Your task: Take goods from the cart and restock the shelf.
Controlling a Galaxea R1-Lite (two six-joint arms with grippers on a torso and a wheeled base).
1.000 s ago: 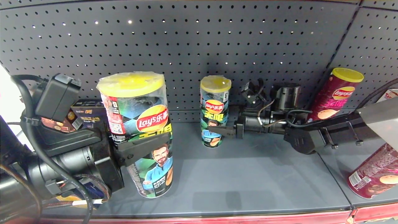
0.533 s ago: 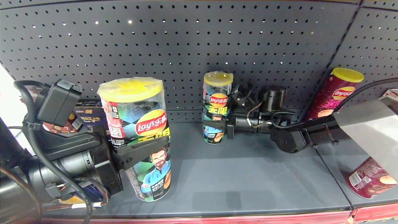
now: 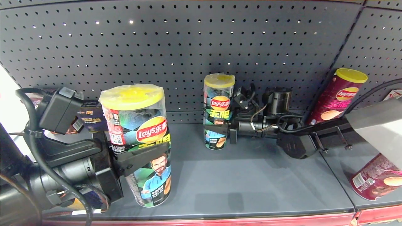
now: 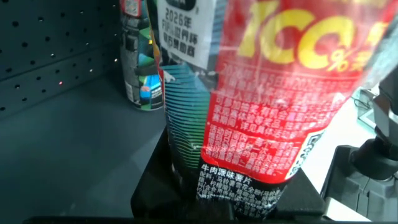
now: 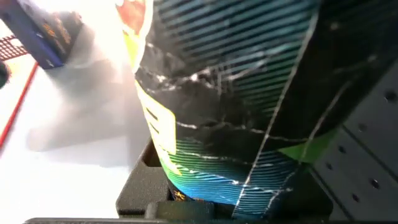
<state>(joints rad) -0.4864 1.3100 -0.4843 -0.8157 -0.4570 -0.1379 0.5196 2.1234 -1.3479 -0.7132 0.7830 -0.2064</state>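
The left end effector [image 3: 143, 157] is clamped on the near can [image 3: 138, 125], upright by the shelf's [image 3: 251, 182] front edge. The right end effector [image 3: 216, 128] grips the far can [image 3: 218, 103], upright at the shelf's back.

The left gripper [image 3: 146, 153] sinks nearer the grey shelf [image 3: 251, 182] with its large yellow-lidded cardboard crisp tube [image 3: 138, 131]. The right gripper [image 3: 218, 128] grips the small yellow-lidded crisp tube [image 3: 219, 103] at the shelf's back.

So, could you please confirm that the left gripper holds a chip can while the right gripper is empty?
Not quite: the head view shows the right gripper also shut on the far can by the pegboard; the left gripper does hold the near can.
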